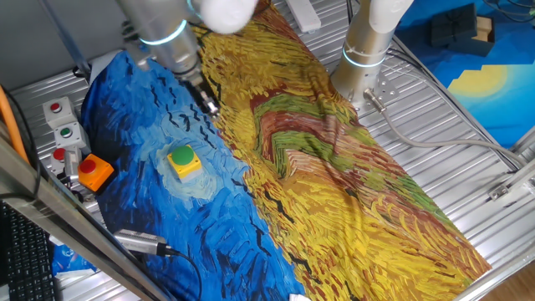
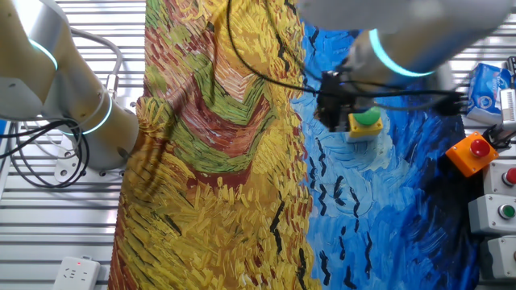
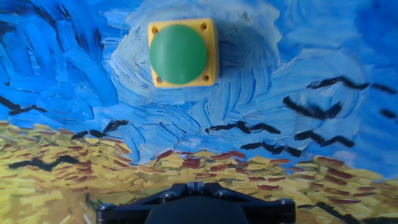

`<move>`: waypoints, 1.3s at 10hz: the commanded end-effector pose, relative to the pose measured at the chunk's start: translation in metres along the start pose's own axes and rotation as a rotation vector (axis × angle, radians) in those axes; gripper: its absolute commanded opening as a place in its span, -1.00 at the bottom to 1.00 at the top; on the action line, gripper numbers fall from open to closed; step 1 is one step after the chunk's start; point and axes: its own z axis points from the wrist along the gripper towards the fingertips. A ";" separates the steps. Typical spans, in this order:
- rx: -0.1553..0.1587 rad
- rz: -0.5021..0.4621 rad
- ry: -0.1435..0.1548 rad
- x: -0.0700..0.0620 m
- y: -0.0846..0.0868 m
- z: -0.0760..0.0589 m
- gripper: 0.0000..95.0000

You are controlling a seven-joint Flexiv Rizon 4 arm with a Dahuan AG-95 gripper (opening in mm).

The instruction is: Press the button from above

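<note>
Sitting untouched ahead of the claw (image 1: 209,104), the button (image 3: 178,53); claw shut.

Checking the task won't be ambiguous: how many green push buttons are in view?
2. The round green dome button in its yellow square box sits on the blue part of the painted cloth. A small green button on a grey box stands at the table's edge. Others may be hidden.

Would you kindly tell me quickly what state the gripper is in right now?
Gripper: shut; it holds nothing and is not touching the round green dome button in its yellow square box.
</note>
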 end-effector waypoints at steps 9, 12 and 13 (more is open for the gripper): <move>-0.025 0.023 0.037 -0.046 -0.004 -0.024 -1.00; -0.031 0.014 0.033 -0.045 -0.008 -0.026 -1.00; -0.032 0.013 0.033 -0.045 -0.008 -0.026 -1.00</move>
